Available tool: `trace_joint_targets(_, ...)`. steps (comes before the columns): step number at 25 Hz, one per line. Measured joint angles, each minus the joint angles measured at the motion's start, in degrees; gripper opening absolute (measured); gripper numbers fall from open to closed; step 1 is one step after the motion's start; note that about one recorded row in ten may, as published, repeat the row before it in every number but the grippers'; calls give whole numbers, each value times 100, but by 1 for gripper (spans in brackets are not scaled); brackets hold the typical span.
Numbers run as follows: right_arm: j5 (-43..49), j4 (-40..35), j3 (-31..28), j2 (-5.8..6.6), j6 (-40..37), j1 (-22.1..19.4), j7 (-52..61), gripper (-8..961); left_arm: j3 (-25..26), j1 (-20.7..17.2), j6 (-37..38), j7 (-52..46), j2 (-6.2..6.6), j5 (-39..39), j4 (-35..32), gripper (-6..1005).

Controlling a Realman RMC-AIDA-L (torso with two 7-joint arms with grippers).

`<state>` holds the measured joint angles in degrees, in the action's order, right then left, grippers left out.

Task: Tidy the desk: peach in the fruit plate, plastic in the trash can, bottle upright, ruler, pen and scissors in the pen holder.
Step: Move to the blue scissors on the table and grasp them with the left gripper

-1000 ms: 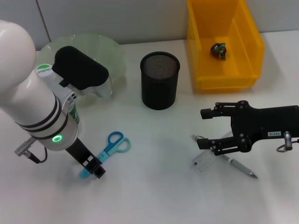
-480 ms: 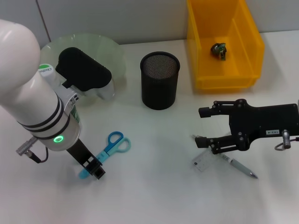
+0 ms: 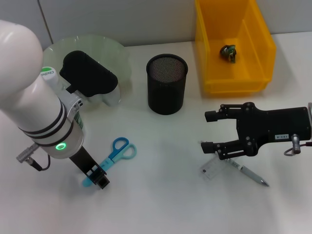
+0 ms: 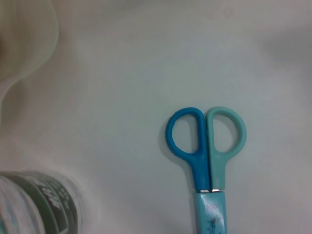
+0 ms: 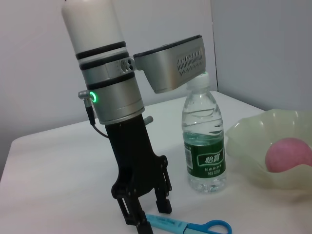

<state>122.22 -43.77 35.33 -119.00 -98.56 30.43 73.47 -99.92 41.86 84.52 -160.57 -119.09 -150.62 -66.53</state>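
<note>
The blue scissors (image 3: 118, 149) lie flat on the table, with their handles also in the left wrist view (image 4: 204, 141). My left gripper (image 3: 96, 175) is down at the blade end, open, one finger on each side of the sheathed blades (image 5: 168, 224). My right gripper (image 3: 209, 131) is open, and its lower finger hovers well above the pen (image 3: 246, 171) and the clear ruler (image 3: 212, 169). The bottle (image 5: 204, 141) stands upright beside the left arm. In the green plate (image 5: 253, 146) lies the pink peach (image 5: 287, 155). A crumpled piece of plastic (image 3: 228, 52) sits in the yellow bin (image 3: 214, 73). The black mesh pen holder (image 3: 166, 84) stands in the middle.
The green plate (image 3: 119, 56) is partly hidden behind my left arm at the back left. The yellow bin stands at the back right, close to the pen holder. White table surface lies between the scissors and the pen.
My right gripper has crept slightly to the left over the pen and ruler. The left gripper stays at the scissors; the arm above it shifted a little.
</note>
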Motion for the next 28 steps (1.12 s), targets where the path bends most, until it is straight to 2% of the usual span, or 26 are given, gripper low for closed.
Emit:
trace_joint_targets(9, -25, 0, 0, 0, -27, -2, 17, 826, -11, -6, 3, 67, 0, -18, 0, 430)
trace_joint_targets(28, -76, 0, 53, 0, -32, -3, 42, 826, -71, -23, -43, 79, 0, -24, 110, 320)
